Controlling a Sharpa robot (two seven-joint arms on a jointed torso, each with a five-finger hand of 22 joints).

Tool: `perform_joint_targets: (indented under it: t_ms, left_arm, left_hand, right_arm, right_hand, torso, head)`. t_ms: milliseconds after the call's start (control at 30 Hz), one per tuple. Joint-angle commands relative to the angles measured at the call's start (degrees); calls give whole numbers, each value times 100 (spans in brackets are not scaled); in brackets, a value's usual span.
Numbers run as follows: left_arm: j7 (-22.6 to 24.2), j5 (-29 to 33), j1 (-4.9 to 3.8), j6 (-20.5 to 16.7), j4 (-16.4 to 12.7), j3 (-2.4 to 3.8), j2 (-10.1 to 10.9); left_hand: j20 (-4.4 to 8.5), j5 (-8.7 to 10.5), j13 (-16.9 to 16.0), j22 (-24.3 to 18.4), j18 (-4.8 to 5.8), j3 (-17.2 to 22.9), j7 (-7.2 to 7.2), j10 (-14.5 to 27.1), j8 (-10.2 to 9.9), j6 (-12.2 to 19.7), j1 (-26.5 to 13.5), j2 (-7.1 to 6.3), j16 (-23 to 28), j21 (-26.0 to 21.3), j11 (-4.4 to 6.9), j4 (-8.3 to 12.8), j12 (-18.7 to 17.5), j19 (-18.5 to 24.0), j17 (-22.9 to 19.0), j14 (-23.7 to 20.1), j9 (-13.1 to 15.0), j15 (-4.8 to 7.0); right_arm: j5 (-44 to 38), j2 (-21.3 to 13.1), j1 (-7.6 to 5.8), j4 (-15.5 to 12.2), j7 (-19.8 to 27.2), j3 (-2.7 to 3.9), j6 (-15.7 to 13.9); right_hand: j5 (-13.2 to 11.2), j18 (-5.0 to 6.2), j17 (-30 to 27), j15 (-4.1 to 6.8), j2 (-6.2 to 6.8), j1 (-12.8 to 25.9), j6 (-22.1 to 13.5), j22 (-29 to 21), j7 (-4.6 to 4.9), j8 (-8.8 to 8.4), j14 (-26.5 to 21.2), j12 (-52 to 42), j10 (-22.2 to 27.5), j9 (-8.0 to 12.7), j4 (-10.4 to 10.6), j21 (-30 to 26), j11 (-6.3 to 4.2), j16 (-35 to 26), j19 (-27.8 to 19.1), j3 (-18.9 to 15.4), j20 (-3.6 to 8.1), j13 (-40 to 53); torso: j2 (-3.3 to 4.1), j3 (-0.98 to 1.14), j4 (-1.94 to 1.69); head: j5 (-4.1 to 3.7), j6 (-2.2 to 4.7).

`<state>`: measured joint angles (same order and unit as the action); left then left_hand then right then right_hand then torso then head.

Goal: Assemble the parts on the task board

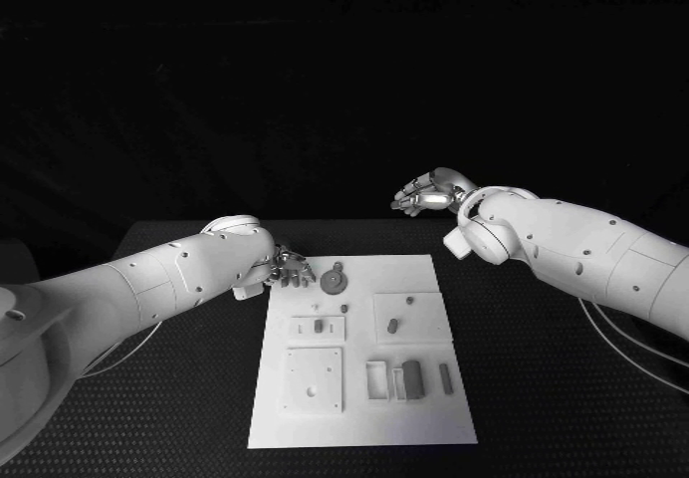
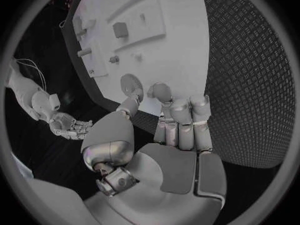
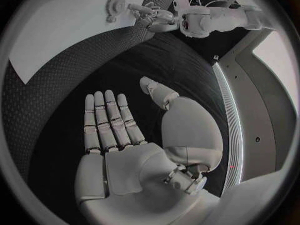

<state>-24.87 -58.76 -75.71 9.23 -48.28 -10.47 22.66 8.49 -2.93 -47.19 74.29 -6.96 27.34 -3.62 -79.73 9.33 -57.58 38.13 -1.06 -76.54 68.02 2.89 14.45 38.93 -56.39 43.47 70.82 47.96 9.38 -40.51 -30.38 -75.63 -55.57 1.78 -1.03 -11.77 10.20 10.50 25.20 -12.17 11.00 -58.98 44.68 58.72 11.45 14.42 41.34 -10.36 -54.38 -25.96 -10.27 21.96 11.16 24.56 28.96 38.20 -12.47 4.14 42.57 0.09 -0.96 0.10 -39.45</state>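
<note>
The white task board (image 1: 359, 413) lies in the middle of the black table. A round toothed gear (image 1: 335, 281) sits near its far left corner, and small dark parts (image 1: 393, 325) lie in its raised plates further in. My left hand (image 1: 288, 267) hovers at the board's far left corner, just left of the gear (image 2: 131, 85), fingers (image 2: 181, 120) bent and holding nothing. My right hand (image 1: 428, 194) is raised beyond the board's far right corner, over the table's back edge. Its palm (image 3: 125, 135) is flat, fingers straight, nothing in it.
Near the board's front, a tall dark block (image 1: 412, 378) and a slim piece (image 1: 445, 375) stand beside a white open box (image 1: 376, 378). A square plate (image 1: 314, 378) lies front left. Bare textured table (image 1: 546, 378) stretches on both sides of the board.
</note>
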Motion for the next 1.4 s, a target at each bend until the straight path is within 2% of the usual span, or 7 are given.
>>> perform_joint_targets:
  t_ms: [33,367,800,1133,1167,1233,1400]
  left_arm:
    - [83,90,8,108,-10,-2,-6]
    - [112,155,8,-8,13,0,-24]
    - [120,204,6,12,31,1,1]
    - [53,348,6,-80,56,3,20]
    - [47,336,6,-85,60,4,20]
    - [51,329,6,-83,62,5,33]
    - [58,329,6,-62,71,6,45]
  left_hand:
    - [577,-6,9,10,-75,7,-1,-38,22,-25,1,82,-19,-4,5,44,-22,21,-5,22,-11,-19]
    - [570,-5,15,22,-67,13,-8,-45,21,-22,120,394,-29,4,-3,96,-32,31,-17,12,-34,-26]
    - [564,-4,15,32,-61,-9,-11,-51,28,-30,215,527,-40,11,-7,156,-32,40,-24,8,-45,-30]
    - [566,-8,21,55,-55,43,53,-82,210,-318,581,818,-65,34,49,220,-31,48,-32,10,13,20]
    - [565,-5,23,58,-53,56,67,-85,246,-372,638,821,-67,37,62,215,-32,49,-34,9,28,32]
    - [563,15,34,44,-47,329,109,-98,354,-503,854,692,-66,22,105,87,-45,41,-43,8,101,71]
    - [553,15,47,40,-26,511,124,-120,411,-526,948,631,-74,30,113,6,-60,18,-53,22,163,79]
  right_arm:
    - [3,6,1,-2,40,3,77]
    - [3,15,1,1,43,3,90]
    - [3,19,1,15,40,3,106]
    - [3,22,1,23,39,3,120]
    - [3,22,1,23,39,3,121]
    - [4,22,1,27,40,3,126]
    - [4,22,1,45,39,3,127]
  right_hand:
    - [25,-68,-7,0,-51,-8,-43,7,80,25,-45,39,-2,10,12,-35,19,-31,-44,-36,-4,-5]
    - [30,-69,-8,0,-51,-7,-44,10,80,25,-47,42,-4,12,12,-37,19,-31,-45,-40,-4,-6]
    - [37,-70,-9,0,-54,-5,-43,14,80,27,-49,45,-7,14,12,-41,19,-32,-48,-44,-4,-7]
    - [55,-71,-10,0,-58,-3,-43,20,80,30,-51,50,-11,18,13,-45,19,-32,-48,-49,-4,-9]
    - [56,-71,-10,0,-58,-2,-43,20,80,30,-52,50,-11,18,13,-45,19,-32,-49,-50,-5,-9]
    - [62,-72,-10,0,-59,0,-44,22,81,30,-52,52,-12,19,14,-47,19,-32,-49,-52,-5,-10]
    - [71,-72,-11,0,-60,4,-45,25,81,31,-53,55,-13,21,16,-50,19,-32,-50,-56,-5,-11]
  torso:
    - [-1,6,2]
    - [2,3,4]
    - [2,2,0]
    - [0,-1,-2]
    - [0,-3,-3]
    - [0,-2,-1]
    - [0,0,-1]
  head:
    - [0,8]
    - [-2,4]
    - [-10,-14]
    - [-4,-39]
    - [-5,-45]
    - [-1,-31]
    - [-4,-39]
